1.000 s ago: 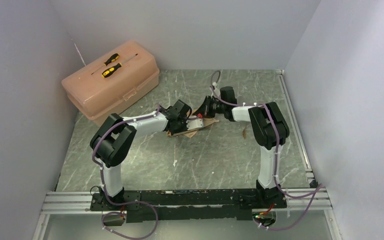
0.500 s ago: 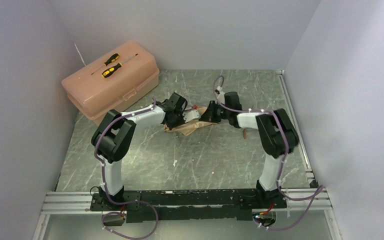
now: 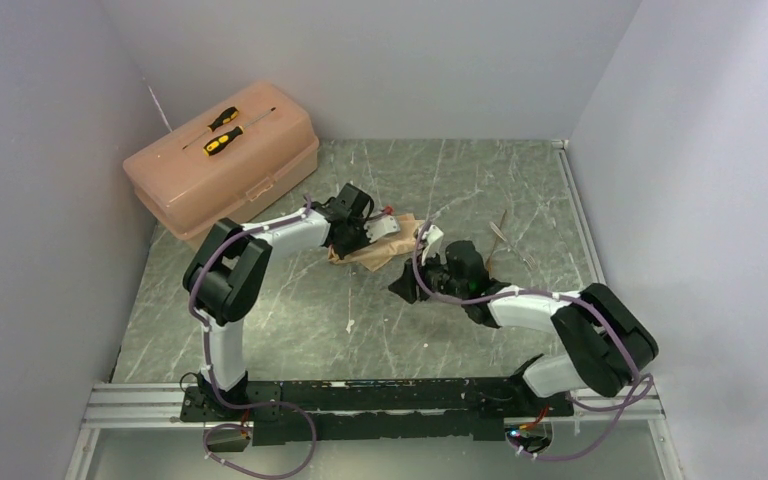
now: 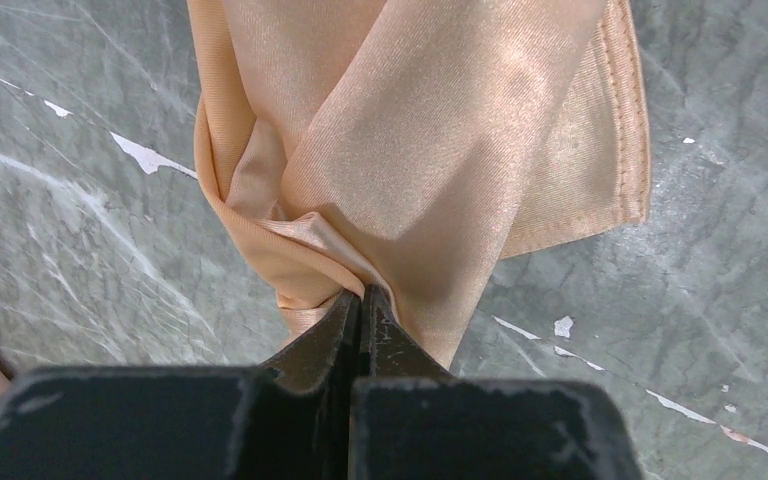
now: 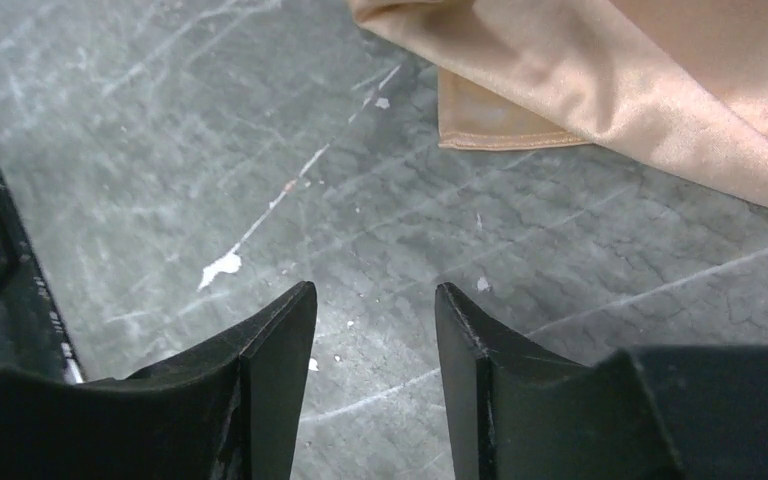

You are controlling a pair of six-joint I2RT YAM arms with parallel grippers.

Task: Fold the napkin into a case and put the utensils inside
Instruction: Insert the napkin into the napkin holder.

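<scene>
The peach-tan satin napkin (image 3: 380, 248) lies crumpled and partly folded at mid-table. In the left wrist view the napkin (image 4: 430, 150) hangs in overlapping folds, and my left gripper (image 4: 360, 297) is shut on a bunched fold at its near edge. Seen from above, the left gripper (image 3: 364, 236) sits on the cloth's left end. My right gripper (image 3: 405, 287) hovers just in front of the napkin, apart from it. Its jaws (image 5: 372, 295) stand open over bare table, with the napkin (image 5: 660, 90) beyond them. Thin golden-brown utensils (image 3: 501, 232) lie on the table right of the napkin.
A pink plastic toolbox (image 3: 250, 175) stands at the back left with two yellow-and-black screwdrivers (image 3: 222, 130) on its lid. Grey walls close in the left, back and right sides. The table top is scratched green-grey marble.
My right gripper has opened, let go of the napkin and drawn back toward the near side. The left gripper stays shut on the cloth, shifted slightly back.
</scene>
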